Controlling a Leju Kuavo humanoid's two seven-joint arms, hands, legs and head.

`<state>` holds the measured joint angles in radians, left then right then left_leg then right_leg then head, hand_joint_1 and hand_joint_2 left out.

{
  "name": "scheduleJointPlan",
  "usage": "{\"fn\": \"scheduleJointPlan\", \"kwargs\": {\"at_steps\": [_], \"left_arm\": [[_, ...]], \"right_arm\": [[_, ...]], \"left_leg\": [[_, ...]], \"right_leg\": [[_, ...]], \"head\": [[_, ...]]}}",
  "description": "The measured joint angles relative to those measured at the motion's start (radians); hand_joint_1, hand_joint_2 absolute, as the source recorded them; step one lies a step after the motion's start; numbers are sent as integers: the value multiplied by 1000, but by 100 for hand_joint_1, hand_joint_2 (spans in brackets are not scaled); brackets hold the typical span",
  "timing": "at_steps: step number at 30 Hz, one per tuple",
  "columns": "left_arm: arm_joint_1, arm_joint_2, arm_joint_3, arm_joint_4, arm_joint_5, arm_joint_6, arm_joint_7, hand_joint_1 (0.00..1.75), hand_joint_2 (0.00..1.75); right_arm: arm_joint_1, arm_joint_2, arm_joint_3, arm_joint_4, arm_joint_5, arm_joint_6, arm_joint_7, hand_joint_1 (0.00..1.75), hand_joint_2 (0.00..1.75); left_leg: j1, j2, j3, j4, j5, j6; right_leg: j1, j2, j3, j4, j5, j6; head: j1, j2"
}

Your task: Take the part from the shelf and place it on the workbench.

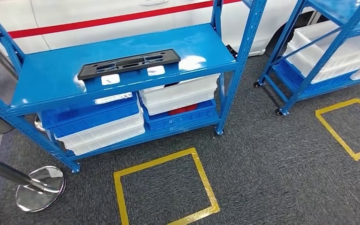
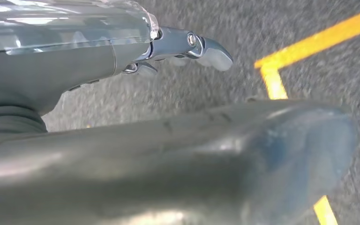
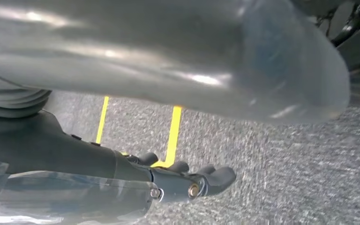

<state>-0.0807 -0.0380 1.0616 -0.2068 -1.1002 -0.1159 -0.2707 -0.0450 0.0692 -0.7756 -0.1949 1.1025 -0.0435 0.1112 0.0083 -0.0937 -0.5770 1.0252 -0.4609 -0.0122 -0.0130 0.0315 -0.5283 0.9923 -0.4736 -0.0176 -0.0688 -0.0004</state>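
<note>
Part (image 1: pixel 129 63) flat on top shelf (image 1: pixel 51 75), at my 11 o'clock, untouched. Step: approach, not yet reaching. My left hand (image 2: pixel 187 47) and right hand (image 3: pixel 187 180) hang over carpet, fingers loosely apart, holding nothing. Next: step closer, raise arms to part.

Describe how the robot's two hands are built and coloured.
The left hand has a glossy clear-grey ribbed cover, a thick smooth grey thumb and silvery-grey metal fingers with visible pivot screws. The right hand matches, but its fingers look darker, nearly black.
</note>
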Motion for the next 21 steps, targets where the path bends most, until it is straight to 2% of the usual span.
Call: {"fn": "scheduleJointPlan", "kwargs": {"at_steps": [2, 4, 5, 6, 7, 8, 10, 11, 13, 14, 16, 17, 18, 19, 20, 21], "left_arm": [[-1, -2, 0, 0, 0, 1, -4, 0, 0], [-4, -3, 0, 0, -1, 2, -7, 0, 0], [-3, -3, 0, 0, -2, 2, -8, 0, 0], [-2, -3, 0, 0, -2, 2, -8, 0, 0], [-1, -3, 0, 0, -4, 2, -8, 0, 0], [-1, -3, 0, 0, -5, 3, -9, 0, 0], [-5, -3, 0, 0, -7, 3, -9, 0, 0], [-6, -3, 0, 0, -7, 3, -9, 0, 0], [-5, -3, 0, 0, -8, 5, -9, 0, 0], [-4, -4, 0, 0, -8, 8, -9, 0, 0], [-5, -4, 0, 0, -6, 15, -6, 0, 0], [-7, -5, 0, 0, -3, 17, -3, 0, 0], [-9, -5, 1, 0, 0, 20, 0, 0, 0], [-11, -5, 2, 0, 5, 22, 3, 0, 44], [-11, -5, 3, 0, 8, 23, 6, 0, 87], [-11, -5, 5, 0, 11, 24, 9, 0, 131]], "right_arm": [[5, 0, -1, 0, 2, 0, -1, 0, 0], [8, 0, -4, 0, 3, 0, -2, 0, 0], [9, -1, -6, 0, 3, -1, -3, 0, 0], [8, -1, -8, 0, 2, -1, -4, 0, 0], [7, 0, -10, 0, 0, -1, -5, 0, 0], [6, 0, -12, 0, -1, -2, -6, 0, 0], [6, 0, -16, 0, -4, -2, -7, 0, 0], [5, 0, -18, 0, -5, -2, -7, 0, 0], [0, 0, -21, 0, -8, -3, -7, 0, 0], [-3, 0, -23, 0, -11, -6, -7, 0, 0], [-4, 0, -29, 0, -23, -16, -5, 0, 0], [-2, 0, -35, 0, -31, -20, -1, 0, 0], [-1, 1, -42, 0, -40, -22, 6, 0, 0], [0, 2, -50, 1, -49, -22, 14, 0, 0], [2, 2, -57, 1, -56, -22, 22, 0, 0], [3, 3, -64, 2, -61, -22, 29, 0, 44]], "left_leg": [[1, 62, -51, 107, -61, -8], [5, 82, -114, 238, -117, -17], [7, 85, -126, 264, -120, -20], [8, 88, -117, 250, -103, -21], [8, 97, -87, 194, -70, -21], [8, 117, -45, 117, -38, -19], [2, 154, 17, 1, 0, -6], [-1, 162, 27, -19, 2, 1], [-4, 147, 25, -22, 4, 15], [-2, 140, 25, -25, 7, 20], [2, 127, 26, -34, 14, 32], [2, 122, 24, -35, 16, 37], [1, 116, 22, -35, 17, 39], [0, 110, 20, -35, 17, 41], [-2, 103, 19, -34, 17, 42], [-2, 96, 19, -33, 17, 41]], "right_leg": [[2, -30, 4, -5, 0, -10], [7, -61, 4, -4, -3, -14], [8, -75, 4, -3, -5, -13], [8, -88, 6, -3, -7, -12], [8, -101, 8, -2, -9, -10], [8, -113, 12, 0, -13, -7], [12, -134, 18, 3, -20, 2], [14, -142, 20, 4, -22, 7], [15, -155, 23, 3, -23, 17], [13, -148, 24, 6, -27, 23], [8, -99, 3, 57, -65, 33], [5, -68, -25, 114, -98, 35], [4, -47, -61, 186, -133, 37], [3, -38, -95, 252, -157, 38], [2, -35, -117, 291, -162, 38], [1, -34, -121, 292, -147, 39]], "head": [[0, 0], [0, 0], [0, 0], [0, 0], [0, 0], [0, 0], [0, 0], [0, 0], [0, 0], [0, 0], [0, 0], [0, 0], [0, 0], [0, 0], [0, 0], [0, 0]]}}
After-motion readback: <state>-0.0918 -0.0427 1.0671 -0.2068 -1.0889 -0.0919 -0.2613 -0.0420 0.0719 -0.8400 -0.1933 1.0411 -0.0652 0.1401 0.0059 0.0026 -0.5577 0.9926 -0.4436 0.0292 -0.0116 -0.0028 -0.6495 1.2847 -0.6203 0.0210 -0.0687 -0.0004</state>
